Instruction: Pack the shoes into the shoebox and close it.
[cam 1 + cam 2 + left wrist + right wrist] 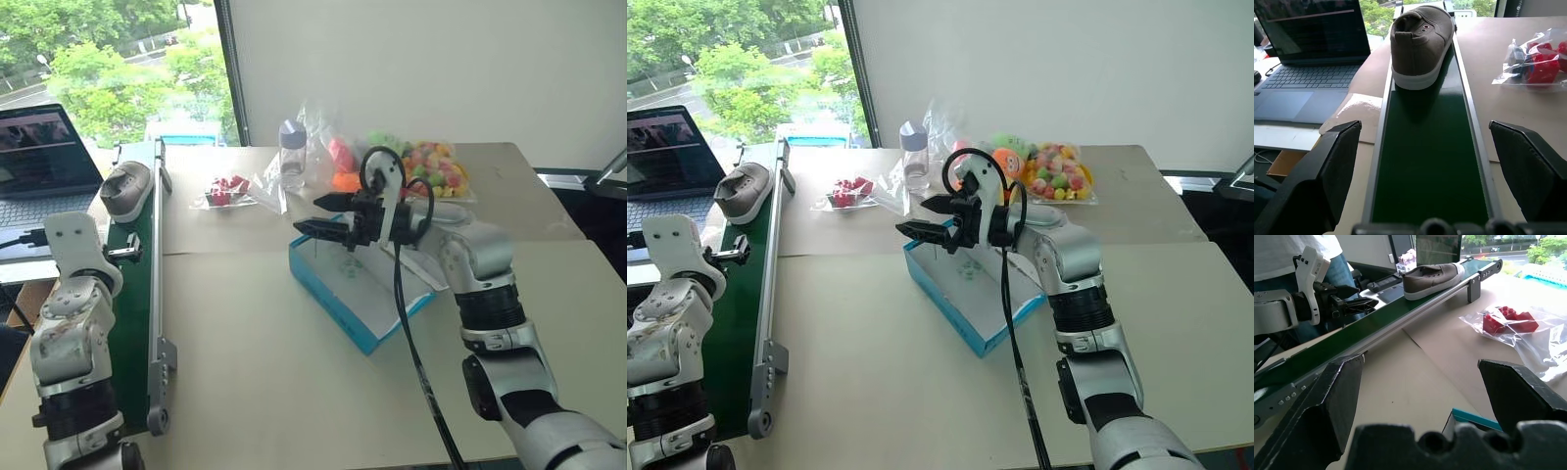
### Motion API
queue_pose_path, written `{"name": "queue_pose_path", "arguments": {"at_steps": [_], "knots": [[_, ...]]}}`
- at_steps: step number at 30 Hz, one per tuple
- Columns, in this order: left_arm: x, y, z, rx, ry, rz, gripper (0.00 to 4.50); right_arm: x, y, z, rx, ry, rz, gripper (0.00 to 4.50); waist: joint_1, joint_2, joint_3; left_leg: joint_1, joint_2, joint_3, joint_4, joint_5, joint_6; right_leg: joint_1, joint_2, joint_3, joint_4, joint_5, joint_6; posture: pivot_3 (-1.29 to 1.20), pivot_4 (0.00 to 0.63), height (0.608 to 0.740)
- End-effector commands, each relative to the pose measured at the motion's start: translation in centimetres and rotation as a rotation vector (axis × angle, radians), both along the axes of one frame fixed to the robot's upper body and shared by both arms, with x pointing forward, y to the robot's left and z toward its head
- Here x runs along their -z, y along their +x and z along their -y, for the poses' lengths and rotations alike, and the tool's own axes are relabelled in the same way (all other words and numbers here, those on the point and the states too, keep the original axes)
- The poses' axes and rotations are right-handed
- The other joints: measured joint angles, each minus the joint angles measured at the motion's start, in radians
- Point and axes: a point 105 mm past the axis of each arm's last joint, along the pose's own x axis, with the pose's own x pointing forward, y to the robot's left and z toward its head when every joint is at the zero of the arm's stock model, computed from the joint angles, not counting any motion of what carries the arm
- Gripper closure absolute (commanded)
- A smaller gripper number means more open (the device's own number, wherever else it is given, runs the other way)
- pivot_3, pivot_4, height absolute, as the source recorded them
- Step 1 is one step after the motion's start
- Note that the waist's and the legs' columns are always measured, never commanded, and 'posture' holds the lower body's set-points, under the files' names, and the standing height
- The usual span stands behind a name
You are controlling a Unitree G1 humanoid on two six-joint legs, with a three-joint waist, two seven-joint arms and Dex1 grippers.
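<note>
One grey-taupe canvas low sneaker (1421,41) w/ pale sole is seen resting upright on green conveyor belt (1430,161), along the beige surface (255,343) left edge. Bright blue cardboard shoebox (970,294), lid open, white inside, lies mid-surface. Right tool (931,230) is held just above box's far-left end, fingers spread wide, nothing gripped. Left tool (1430,161) is set wide over belt, well short of sneaker, empty.

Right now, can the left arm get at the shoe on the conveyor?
Probably yes. The left end effector is open and lined up along the green conveyor belt, with the shoe straight ahead and nothing lying on the belt between them. It would need to advance before closing.
</note>
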Motion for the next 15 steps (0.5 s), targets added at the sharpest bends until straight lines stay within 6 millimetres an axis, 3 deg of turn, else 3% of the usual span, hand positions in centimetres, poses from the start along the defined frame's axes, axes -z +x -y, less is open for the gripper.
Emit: {"name": "queue_pose_path", "arguments": {"at_steps": [1, 6, 15], "knots": [[-0.3, 0.1, -0.3, 0.033, 0.02, 0.059, 0.0, -1.1, -0.7, -0.2, -0.024, 0.02, 0.038, 0.03, 0.0, 0.0, 0.0, 0.0, 0.0, 0.0, 0.0, 0.0, 0.0, 0.0, -0.001, 0.0, 0.0, 0.0, 0.0, 0.0, 0.15, 0.74], [0.8, 0.0, -1.0, -0.01, -0.008, 0.048, 0.0, -1.2, -0.5, 0.1, -0.004, 0.017, 0.04, 0.03, 0.0, 0.0, 0.0, -0.001, 0.0, 0.0, 0.0, 0.0, 0.0, -0.001, -0.003, -0.002, 0.0, 0.001, 0.001, 0.0, 0.15, 0.74], [3.6, -0.4, -0.4, 0.015, -0.098, -0.029, 0.0, -1.6, -0.2, 0.9, 0.026, 0.002, 0.057, 0.03, -0.002, 0.0, 0.0, -0.001, 0.0, 0.0, 0.0, 0.0, 0.0, -0.001, -0.004, -0.003, 0.0, 0.002, 0.002, 0.0, 0.15, 0.74]]}}
